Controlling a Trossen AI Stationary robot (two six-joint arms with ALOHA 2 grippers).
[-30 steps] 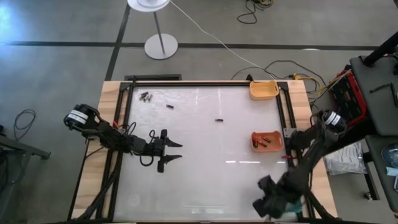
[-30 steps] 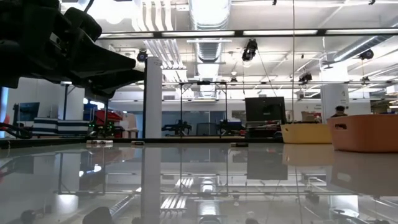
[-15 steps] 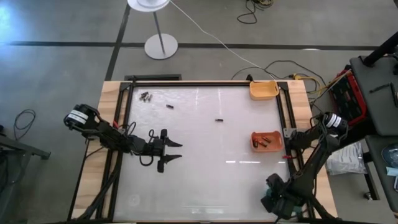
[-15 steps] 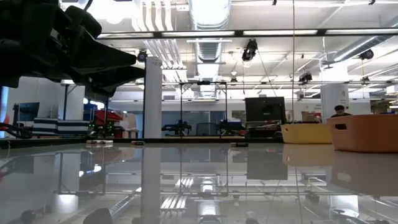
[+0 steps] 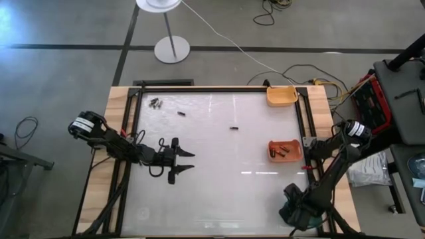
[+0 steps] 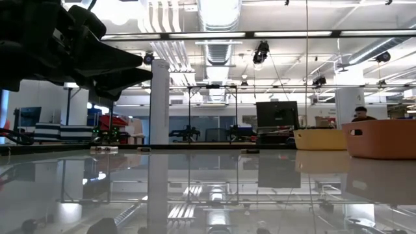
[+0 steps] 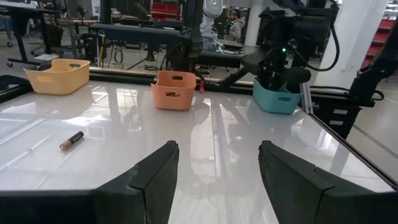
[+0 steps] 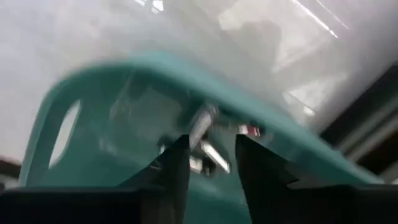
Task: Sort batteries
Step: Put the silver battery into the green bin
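Teal tray (image 8: 81, 81) directly under the right hand (image 8: 211, 140), at the near right corner of the desk (image 5: 219, 192). Fingers (image 8: 171, 177) parted a little, gripping nothing. Just past the tips, inside the tray, a silvery battery (image 8: 202, 124) lying tilted, with more batteries blurred beside it. Farther along the right edge, an orange tray (image 5: 272, 145) holding a few dark batteries (image 5: 282, 151); at the far right corner, a yellow tray (image 5: 281, 96). Out on the bare glossy middle, well apart from both hands, a lone battery (image 5: 234, 127); toward the far left corner, a small cluster (image 5: 156, 103) and one more cell (image 5: 180, 114) beside it. Over the left half, the left hand (image 5: 186, 162), hovering half open with nothing between its fingers, pointed across at the trays. Compared with a second ago: right wrist swung a little rightward along the near edge, fingers parted where pressed together before; left arm unmoved, loose cells unmoved. Beyond the desk in the low view, a person's head (image 6: 361, 114) risen slightly higher behind the orange tray.
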